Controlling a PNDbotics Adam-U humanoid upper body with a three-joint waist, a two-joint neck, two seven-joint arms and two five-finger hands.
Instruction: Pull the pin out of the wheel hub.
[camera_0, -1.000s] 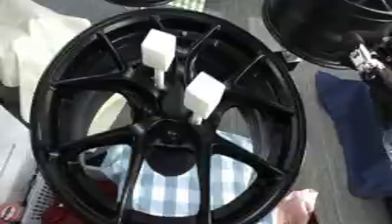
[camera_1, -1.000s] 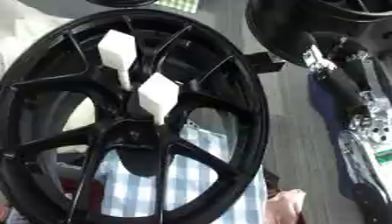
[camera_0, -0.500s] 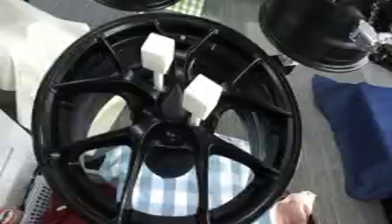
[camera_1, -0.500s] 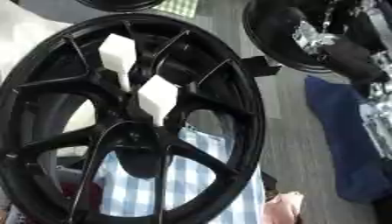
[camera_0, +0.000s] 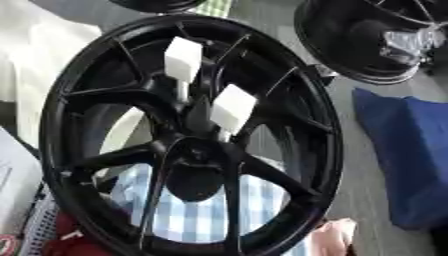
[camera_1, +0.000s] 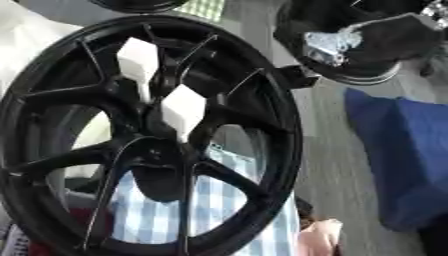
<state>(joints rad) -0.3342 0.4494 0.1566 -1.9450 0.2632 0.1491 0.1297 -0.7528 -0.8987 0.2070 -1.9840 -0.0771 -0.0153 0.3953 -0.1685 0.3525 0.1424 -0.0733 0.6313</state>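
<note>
Nearest to me, at six o'clock, a blue-and-white checked cloth (camera_0: 206, 215) shows through the spokes of the black wheel (camera_0: 188, 135), with something red (camera_0: 74, 240) at seven o'clock and a pale pink shape (camera_1: 319, 237) at five o'clock. The wheel fills most of what I see, tilted, its hub (camera_0: 197, 165) just below centre. Two white pins stand in it: the nearer pin (camera_0: 232, 107) just above the hub at about one o'clock, the farther pin (camera_0: 184, 60) beyond it toward twelve, each with a blocky white head on a thin stem. Neither is touched by anything. At three o'clock a dark blue cloth (camera_0: 407, 160) lies on the grey worktop (camera_1: 328, 150). At nine to eleven o'clock there is a pale cream sheet (camera_0: 35, 65). Farthest off, at one to two o'clock, a second dark wheel (camera_0: 367, 40) lies flat; over it my right hand (camera_1: 328, 42) shows as a blurred black and silver shape, well apart from the pins, and I cannot tell how its fingers are set. My left hand shows nowhere.
</note>
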